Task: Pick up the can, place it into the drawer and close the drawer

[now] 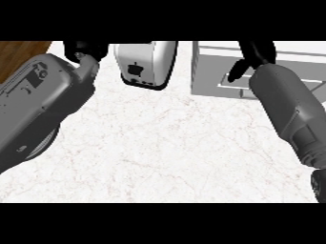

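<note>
White marble counter [158, 152] carries a toaster [146, 64] far centre and the grey drawer unit [215, 71] far right. Right hand [254, 55] reaches over it, left hand [85, 50] far left; neither hand's grip is discernible. Can unseen.

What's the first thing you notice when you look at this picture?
Two big grey forearms sweep up from the bottom edge, one on each side of the white marble counter. Between them at the top sits a shiny toaster. At the top right, the black right hand hangs over a grey drawer unit.
</note>
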`<action>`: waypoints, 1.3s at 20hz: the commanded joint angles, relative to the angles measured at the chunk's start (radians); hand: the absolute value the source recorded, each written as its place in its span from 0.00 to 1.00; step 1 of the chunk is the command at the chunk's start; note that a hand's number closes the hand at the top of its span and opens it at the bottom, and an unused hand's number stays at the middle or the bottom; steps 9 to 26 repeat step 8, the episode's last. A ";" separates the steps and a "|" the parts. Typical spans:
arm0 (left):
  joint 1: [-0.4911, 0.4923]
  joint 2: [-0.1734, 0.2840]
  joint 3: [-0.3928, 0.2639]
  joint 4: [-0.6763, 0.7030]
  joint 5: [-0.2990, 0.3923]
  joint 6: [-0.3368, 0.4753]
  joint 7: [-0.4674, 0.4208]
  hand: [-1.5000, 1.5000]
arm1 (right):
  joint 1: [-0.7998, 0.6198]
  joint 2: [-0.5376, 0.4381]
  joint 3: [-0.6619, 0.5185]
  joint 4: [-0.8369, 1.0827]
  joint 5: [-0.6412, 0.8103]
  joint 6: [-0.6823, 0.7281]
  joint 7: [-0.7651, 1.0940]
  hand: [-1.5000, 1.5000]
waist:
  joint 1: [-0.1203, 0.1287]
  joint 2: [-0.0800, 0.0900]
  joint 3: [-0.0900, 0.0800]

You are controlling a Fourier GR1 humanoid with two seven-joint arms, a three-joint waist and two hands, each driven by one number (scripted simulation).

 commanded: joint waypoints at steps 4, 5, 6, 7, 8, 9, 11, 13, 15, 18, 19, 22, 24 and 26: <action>0.025 0.011 -0.005 -0.045 -0.007 0.008 0.014 0.00 | -0.048 0.050 -0.245 -0.031 -0.267 0.093 -0.107 0.00 | 0.015 -0.014 -0.007; 0.037 0.019 0.009 -0.029 -0.008 -0.008 -0.004 0.00 | -0.070 0.062 -0.257 -0.036 -0.281 0.108 -0.118 0.00 | 0.003 -0.013 -0.009; 0.010 0.036 -0.003 -0.048 -0.007 0.009 0.050 0.00 | -0.076 0.030 -0.261 -0.031 -0.281 0.126 -0.111 0.00 | 0.011 -0.017 -0.008; 0.010 0.007 -0.007 -0.041 -0.020 0.024 0.025 0.00 | -0.081 0.058 -0.269 -0.030 -0.290 0.111 -0.114 0.00 | 0.009 -0.010 -0.009; 0.049 0.031 0.007 -0.062 -0.007 0.005 0.027 0.00 | -0.053 0.042 -0.273 -0.029 -0.293 0.111 -0.151 0.00 | 0.014 -0.011 -0.010; 0.049 0.031 0.007 -0.062 -0.007 0.005 0.027 0.00 | -0.053 0.042 -0.273 -0.029 -0.293 0.111 -0.151 0.00 | 0.014 -0.011 -0.010; 0.049 0.031 0.007 -0.062 -0.007 0.005 0.027 0.00 | -0.053 0.042 -0.273 -0.029 -0.293 0.111 -0.151 0.00 | 0.014 -0.011 -0.010; 0.049 0.031 0.007 -0.062 -0.007 0.005 0.027 0.00 | -0.053 0.042 -0.273 -0.029 -0.293 0.111 -0.151 0.00 | 0.014 -0.011 -0.010; 0.049 0.031 0.007 -0.062 -0.007 0.005 0.027 0.00 | -0.053 0.042 -0.273 -0.029 -0.293 0.111 -0.151 0.00 | 0.014 -0.011 -0.010; 0.049 0.031 0.007 -0.062 -0.007 0.005 0.027 0.00 | -0.053 0.042 -0.273 -0.029 -0.293 0.111 -0.151 0.00 | 0.014 -0.011 -0.010; 0.049 0.031 0.007 -0.062 -0.007 0.005 0.027 0.00 | -0.053 0.042 -0.273 -0.029 -0.293 0.111 -0.151 0.00 | 0.014 -0.011 -0.010; 0.049 0.031 0.007 -0.062 -0.007 0.005 0.027 0.00 | -0.053 0.042 -0.273 -0.029 -0.293 0.111 -0.151 0.00 | 0.014 -0.011 -0.010; 0.049 0.031 0.007 -0.062 -0.007 0.005 0.027 0.00 | -0.053 0.042 -0.273 -0.029 -0.293 0.111 -0.151 0.00 | 0.014 -0.011 -0.010; 0.049 0.031 0.007 -0.062 -0.007 0.005 0.027 0.00 | -0.053 0.042 -0.273 -0.029 -0.293 0.111 -0.151 0.00 | 0.014 -0.011 -0.010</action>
